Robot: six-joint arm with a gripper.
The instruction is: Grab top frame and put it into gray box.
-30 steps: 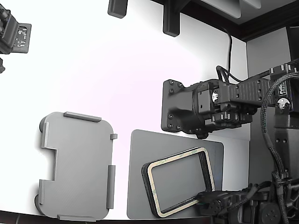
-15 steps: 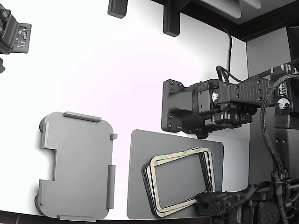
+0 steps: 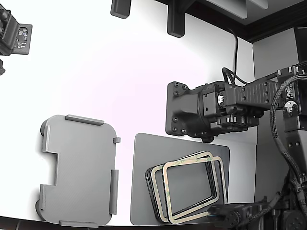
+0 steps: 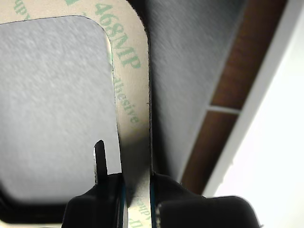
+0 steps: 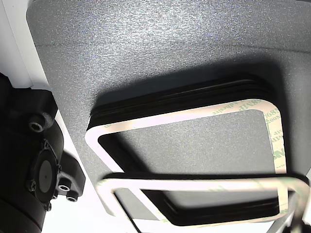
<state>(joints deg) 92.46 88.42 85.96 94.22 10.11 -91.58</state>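
Note:
My gripper (image 3: pixel 214 208) is shut on the near rim of the top frame (image 3: pixel 166 191), a thin cream-beige open frame with green print. The frame hangs lifted and shifted toward the exterior view's right, off the black stack of like frames (image 3: pixel 149 184). In the wrist view the two fingers (image 4: pixel 164 192) pinch the frame's strip (image 4: pixel 133 95) between them. The other view shows the lifted frame (image 5: pixel 194 185) above the stack (image 5: pixel 146 104). The gray box (image 3: pixel 79 167) lies empty at the exterior view's left, apart from the gripper.
The stack sits on a flat darker gray mat (image 3: pixel 141 196). My own black arm's base stands just behind the mat. Black fixtures (image 3: pixel 175 19) stand at the table's far edge, and a black device (image 3: pixel 14 33) at the far left.
The top frame has come up off the stack and moved toward the exterior view's right with my gripper, baring another cream-faced frame beneath. My arm's base has not moved.

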